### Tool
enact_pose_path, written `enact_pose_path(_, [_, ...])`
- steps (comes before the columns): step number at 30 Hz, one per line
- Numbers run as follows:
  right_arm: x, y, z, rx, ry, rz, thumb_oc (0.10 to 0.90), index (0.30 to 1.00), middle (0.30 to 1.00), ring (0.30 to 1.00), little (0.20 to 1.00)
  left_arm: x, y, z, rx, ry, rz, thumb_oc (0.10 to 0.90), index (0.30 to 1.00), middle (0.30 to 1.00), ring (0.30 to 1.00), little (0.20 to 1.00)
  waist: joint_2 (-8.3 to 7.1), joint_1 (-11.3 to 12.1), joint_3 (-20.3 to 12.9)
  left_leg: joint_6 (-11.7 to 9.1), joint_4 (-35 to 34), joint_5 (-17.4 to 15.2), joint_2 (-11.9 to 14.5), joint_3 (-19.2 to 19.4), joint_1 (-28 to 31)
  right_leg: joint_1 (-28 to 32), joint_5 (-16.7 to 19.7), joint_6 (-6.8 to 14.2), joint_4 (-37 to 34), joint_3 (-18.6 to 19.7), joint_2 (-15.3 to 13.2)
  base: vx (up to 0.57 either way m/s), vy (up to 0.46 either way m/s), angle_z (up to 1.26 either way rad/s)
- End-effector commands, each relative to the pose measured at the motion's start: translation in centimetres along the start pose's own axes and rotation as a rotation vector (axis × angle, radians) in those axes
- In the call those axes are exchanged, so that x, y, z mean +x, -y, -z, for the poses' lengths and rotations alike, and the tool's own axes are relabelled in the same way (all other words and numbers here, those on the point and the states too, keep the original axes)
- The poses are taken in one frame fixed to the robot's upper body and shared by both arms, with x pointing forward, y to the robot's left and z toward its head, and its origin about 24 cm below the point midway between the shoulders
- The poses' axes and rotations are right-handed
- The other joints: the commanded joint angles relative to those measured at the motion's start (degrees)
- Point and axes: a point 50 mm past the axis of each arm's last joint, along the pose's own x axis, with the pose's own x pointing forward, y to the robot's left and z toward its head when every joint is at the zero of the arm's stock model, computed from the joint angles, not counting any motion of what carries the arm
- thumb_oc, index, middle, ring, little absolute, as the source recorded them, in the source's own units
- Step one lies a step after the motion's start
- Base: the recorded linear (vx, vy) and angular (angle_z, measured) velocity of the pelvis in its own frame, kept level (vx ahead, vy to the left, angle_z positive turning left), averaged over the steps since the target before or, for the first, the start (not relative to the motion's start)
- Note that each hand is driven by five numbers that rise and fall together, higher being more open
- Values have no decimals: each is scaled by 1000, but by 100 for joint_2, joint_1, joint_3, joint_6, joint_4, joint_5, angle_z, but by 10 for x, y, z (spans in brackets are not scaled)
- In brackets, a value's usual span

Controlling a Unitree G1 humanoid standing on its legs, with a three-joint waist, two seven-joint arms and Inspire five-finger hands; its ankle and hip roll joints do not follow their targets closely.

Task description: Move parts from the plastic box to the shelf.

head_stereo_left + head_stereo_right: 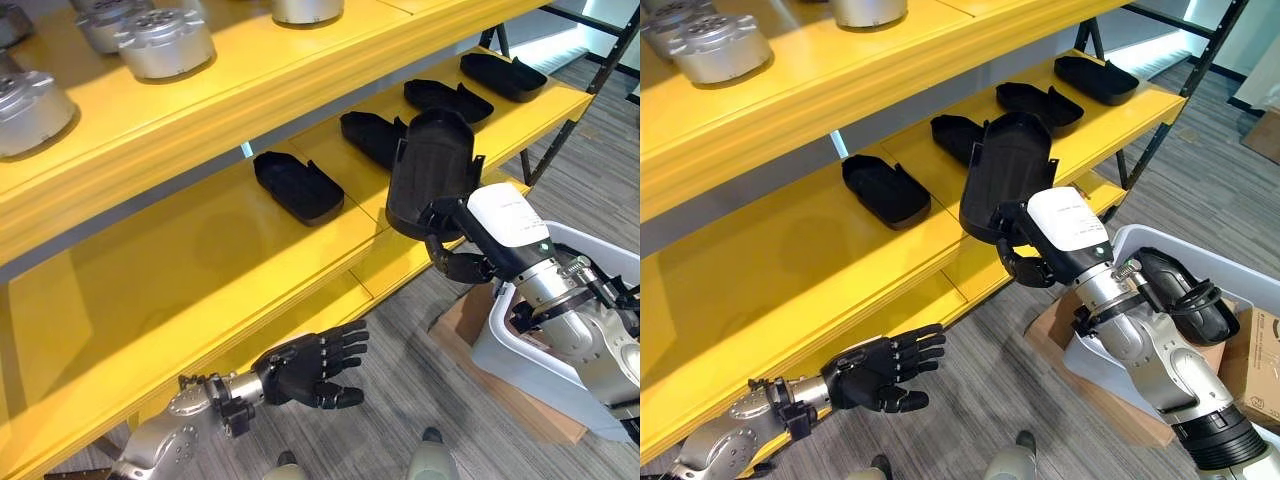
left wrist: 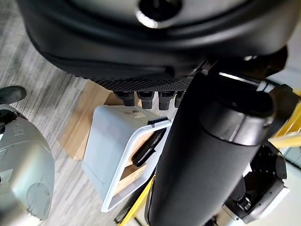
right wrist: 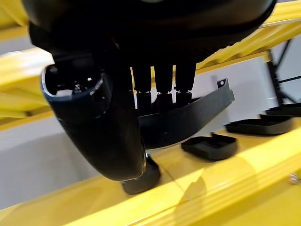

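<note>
At frame centre the right hand (image 1: 1032, 262) grips a black part (image 1: 1005, 172) tilted over the yellow shelf (image 1: 820, 260), seemingly for placing, while the left hand (image 1: 880, 372) idles open, lower left.

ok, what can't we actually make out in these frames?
- Plastic box contents: the right eye view has the right arm across the opening and the frame edge cuts the box; one dark part shows.
- Right hand grip on the black part: in the right wrist view the fingers run behind the part, fingertips hidden.
- Silver parts on the upper shelf: cut by the left eye view's top edge.
- Left hand hangs open below the shelf.
</note>
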Motion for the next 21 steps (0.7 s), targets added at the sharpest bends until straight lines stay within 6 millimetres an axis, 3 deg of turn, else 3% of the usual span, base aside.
enact_pose_path(1, [19,63,-39,-34,237,297,400,300,300,300,300,5,20,-33,83,183,144,900,1000,1000,1000,1000,-64,68,-393,297,-221,281,495,413,164,161,-280,-267,212,-246,14,0,0,0])
enact_pose_path(12, [35,68,-72,-20,416,280,400,300,300,300,300,-9,11,-31,122,190,63,900,1000,1000,1000,1000,-108,584,-299,178,-137,450,586,281,-61,495,-204,-201,-34,-684,-90,-16,15,9])
enact_pose_path(19, [43,59,-96,21,560,217,400,300,300,300,300,-7,12,-30,104,213,46,900,1000,1000,1000,1000,-119,880,-215,170,-63,515,554,67,-209,623,-264,-210,29,-884,-129,19,44,21])
enact_pose_path(21, [47,59,-108,16,624,224,400,300,300,300,300,-5,13,-29,100,218,44,900,1000,1000,1000,1000,-110,1058,-142,170,11,545,519,-52,-349,658,-347,-235,129,-1001,-129,9,95,19])
